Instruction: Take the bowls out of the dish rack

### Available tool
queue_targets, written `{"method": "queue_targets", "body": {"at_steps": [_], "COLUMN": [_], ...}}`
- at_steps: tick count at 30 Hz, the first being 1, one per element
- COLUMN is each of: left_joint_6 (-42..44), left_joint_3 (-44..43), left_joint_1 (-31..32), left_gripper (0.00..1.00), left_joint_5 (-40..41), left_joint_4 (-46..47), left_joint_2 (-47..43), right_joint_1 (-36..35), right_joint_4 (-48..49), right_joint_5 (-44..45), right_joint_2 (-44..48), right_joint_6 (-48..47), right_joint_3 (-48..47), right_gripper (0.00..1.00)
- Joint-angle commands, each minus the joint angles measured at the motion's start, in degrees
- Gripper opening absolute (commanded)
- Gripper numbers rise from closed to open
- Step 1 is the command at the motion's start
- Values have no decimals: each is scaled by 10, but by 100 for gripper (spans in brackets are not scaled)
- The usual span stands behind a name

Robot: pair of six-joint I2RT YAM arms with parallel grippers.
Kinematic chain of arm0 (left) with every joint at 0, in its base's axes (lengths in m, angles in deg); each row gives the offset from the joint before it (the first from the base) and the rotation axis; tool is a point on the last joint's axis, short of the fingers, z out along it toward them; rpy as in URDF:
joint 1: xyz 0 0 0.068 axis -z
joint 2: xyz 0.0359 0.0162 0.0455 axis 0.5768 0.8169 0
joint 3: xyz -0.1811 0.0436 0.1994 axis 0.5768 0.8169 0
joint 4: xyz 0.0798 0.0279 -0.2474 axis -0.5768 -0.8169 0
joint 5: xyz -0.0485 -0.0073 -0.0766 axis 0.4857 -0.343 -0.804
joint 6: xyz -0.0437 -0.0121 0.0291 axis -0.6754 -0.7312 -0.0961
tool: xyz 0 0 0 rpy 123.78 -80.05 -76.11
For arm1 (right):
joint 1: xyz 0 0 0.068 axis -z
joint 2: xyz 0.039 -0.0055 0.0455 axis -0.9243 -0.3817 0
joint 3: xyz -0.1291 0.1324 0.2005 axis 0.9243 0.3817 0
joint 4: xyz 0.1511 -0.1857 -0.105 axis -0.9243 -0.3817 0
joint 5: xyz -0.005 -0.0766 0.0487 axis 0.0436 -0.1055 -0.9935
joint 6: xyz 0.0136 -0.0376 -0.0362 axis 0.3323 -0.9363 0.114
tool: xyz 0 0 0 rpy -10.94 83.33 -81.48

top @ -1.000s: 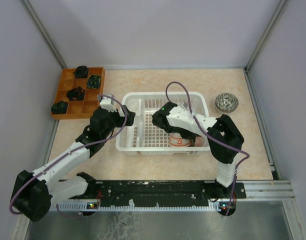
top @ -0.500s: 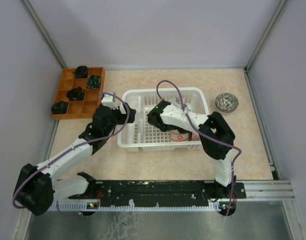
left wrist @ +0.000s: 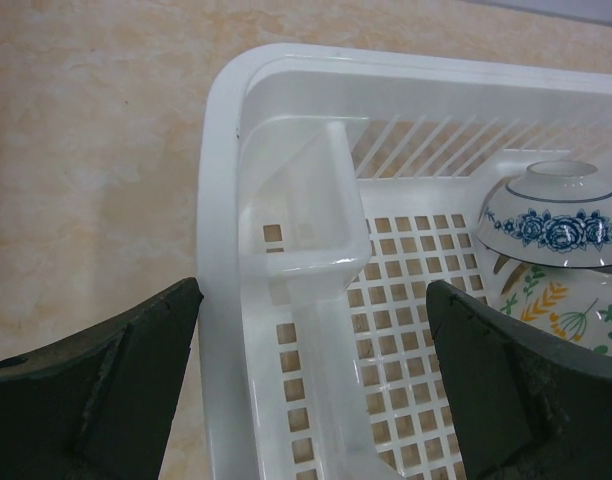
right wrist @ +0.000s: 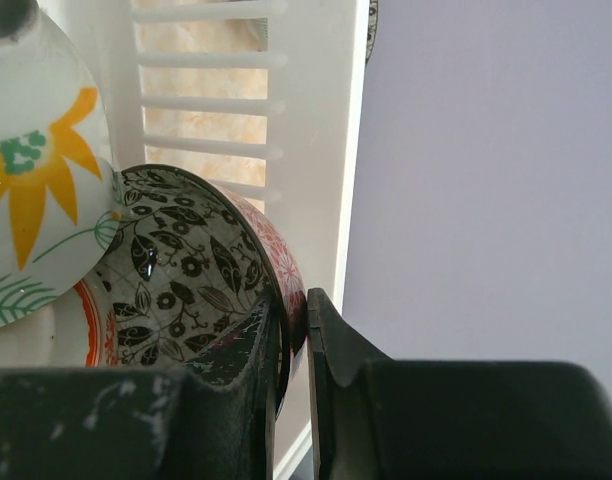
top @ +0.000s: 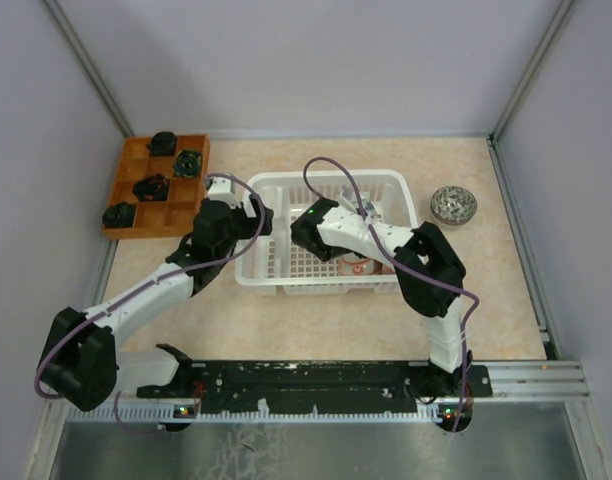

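bowl [right wrist: 186, 270] rim, glossy leaf-print: right gripper [right wrist: 294, 322] clamped | left gripper [left wrist: 311, 340] apart | rack [left wrist: 221, 150]: gridded plastic

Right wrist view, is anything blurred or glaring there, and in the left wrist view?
Right wrist: near jaws soft, patterned bowl sharp with small glints. Left wrist: jaws dark and blurred, rack rim nearly washed out.

Setting: a robot test cell in a lab, not a home. Evidence: plain grey panel walls [top: 316, 60] on three sides, aluminium frame posts [top: 531, 70] at the far corners, and a beige table [top: 316, 330]. Two arms [top: 136, 300] are bolted to a black rail [top: 316, 380] at the near edge, with exposed purple cabling [top: 331, 172]. Household item present: a white dish rack [top: 286, 182].
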Motion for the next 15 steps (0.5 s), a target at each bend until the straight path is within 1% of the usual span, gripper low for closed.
{"method": "queue_targets", "body": {"at_steps": [1, 15], "left_joint_6": [-24, -27], "left_joint_3": [-4, -17], "left_joint_1": [6, -1], "left_gripper": [99, 99], "left_joint_5": [-44, -47], "left_joint_4": [-53, -49], "left_joint_2": [35, 49], "right_joint_1": [-13, -11], "right_joint_4": [48, 48], "right_joint_5": [60, 83], "right_joint_2": [18, 57], "right_joint_6": [8, -14], "right_joint_3": [-49, -73], "right_gripper": [0, 0]}}
